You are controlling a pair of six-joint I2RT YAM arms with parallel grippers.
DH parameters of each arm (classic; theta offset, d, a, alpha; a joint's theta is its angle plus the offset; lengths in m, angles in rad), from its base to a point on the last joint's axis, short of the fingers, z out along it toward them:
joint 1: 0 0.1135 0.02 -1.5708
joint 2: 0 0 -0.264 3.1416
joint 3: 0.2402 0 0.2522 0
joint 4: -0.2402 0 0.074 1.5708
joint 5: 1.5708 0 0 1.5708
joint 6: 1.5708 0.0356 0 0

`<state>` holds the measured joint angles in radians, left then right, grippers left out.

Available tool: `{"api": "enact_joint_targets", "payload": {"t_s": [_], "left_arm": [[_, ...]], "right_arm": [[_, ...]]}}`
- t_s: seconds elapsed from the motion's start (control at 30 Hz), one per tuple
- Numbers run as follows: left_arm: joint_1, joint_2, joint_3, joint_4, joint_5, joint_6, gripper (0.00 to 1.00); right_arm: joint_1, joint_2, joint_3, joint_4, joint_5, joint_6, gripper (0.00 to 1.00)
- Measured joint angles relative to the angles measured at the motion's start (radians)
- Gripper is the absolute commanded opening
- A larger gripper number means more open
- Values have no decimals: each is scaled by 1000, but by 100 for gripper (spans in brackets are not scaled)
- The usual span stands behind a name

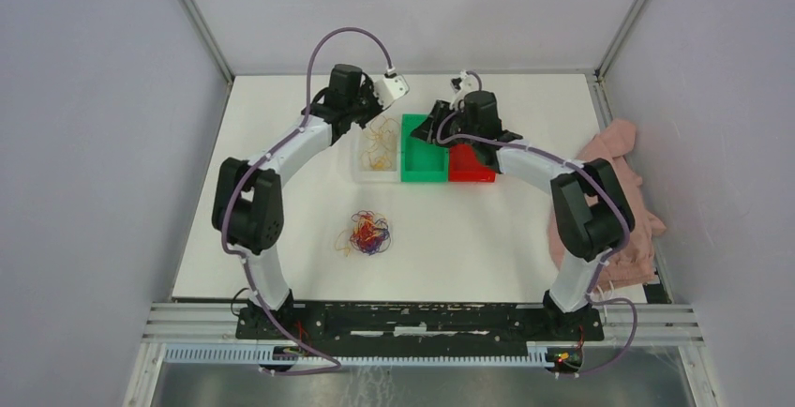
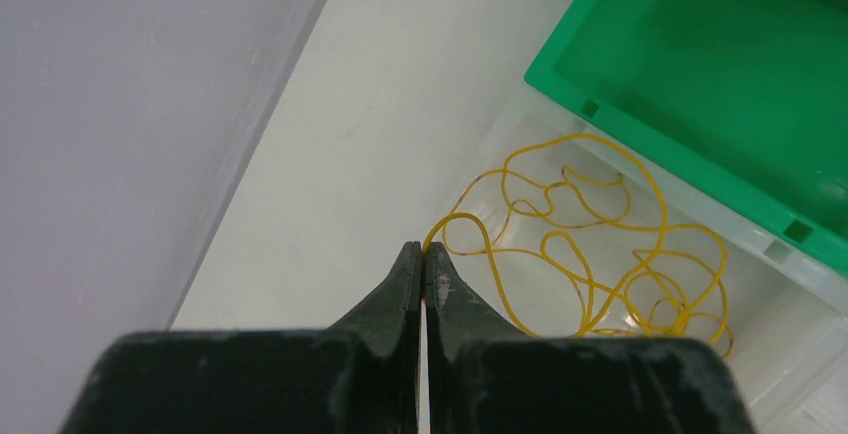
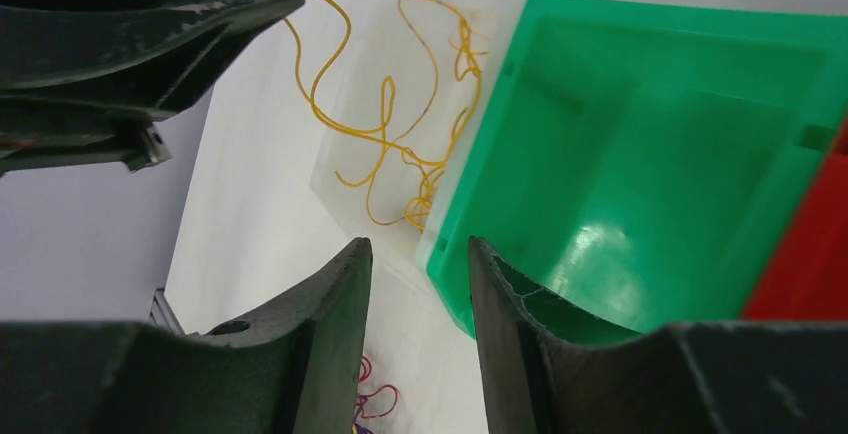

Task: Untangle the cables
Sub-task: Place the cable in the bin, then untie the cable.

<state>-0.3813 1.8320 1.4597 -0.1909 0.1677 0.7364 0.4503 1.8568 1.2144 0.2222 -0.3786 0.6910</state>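
Yellow thin wire cable (image 2: pixel 590 244) pinched in left gripper (image 2: pixel 424 250) above clear plastic bin (image 1: pixel 377 178), upper centre; right gripper (image 3: pixel 420 249) spread, empty. Lower loops fully inside before release.

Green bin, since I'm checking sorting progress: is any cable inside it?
No, the green bin shows only its bare floor; the yellow cable lies mostly in the clear tray beside it.

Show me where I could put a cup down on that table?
Best: the bare table between the tangled cables and the right arm, in front of the green bin and red bin. Also the strip between that tangle and the arm bases. Crowded: around the clear bin, where the left gripper and right gripper hover, and beside the pink cloth.
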Motion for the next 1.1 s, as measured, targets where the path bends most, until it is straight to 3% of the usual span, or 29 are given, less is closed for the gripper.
{"api": "enact_joint_targets", "payload": {"t_s": [0.27, 0.67, 0.8, 0.93, 1.1], "left_arm": [[-7, 116, 30, 40, -16, -10, 3], [-10, 185, -32, 139, -37, -11, 3], [-13, 189, -46, 140, -37, -12, 15], [-13, 189, -29, 85, -29, -20, 40], [-13, 182, 76, -75, 10, -29, 61]], "right_arm": [[-61, -189, -143, 6, 78, 0, 44], [-64, -312, -245, -16, 104, -8, 41], [-64, -330, -262, -23, 105, -8, 41], [-64, -354, -274, -45, 108, -8, 41], [-64, -388, -284, -59, 108, -3, 40]]}}
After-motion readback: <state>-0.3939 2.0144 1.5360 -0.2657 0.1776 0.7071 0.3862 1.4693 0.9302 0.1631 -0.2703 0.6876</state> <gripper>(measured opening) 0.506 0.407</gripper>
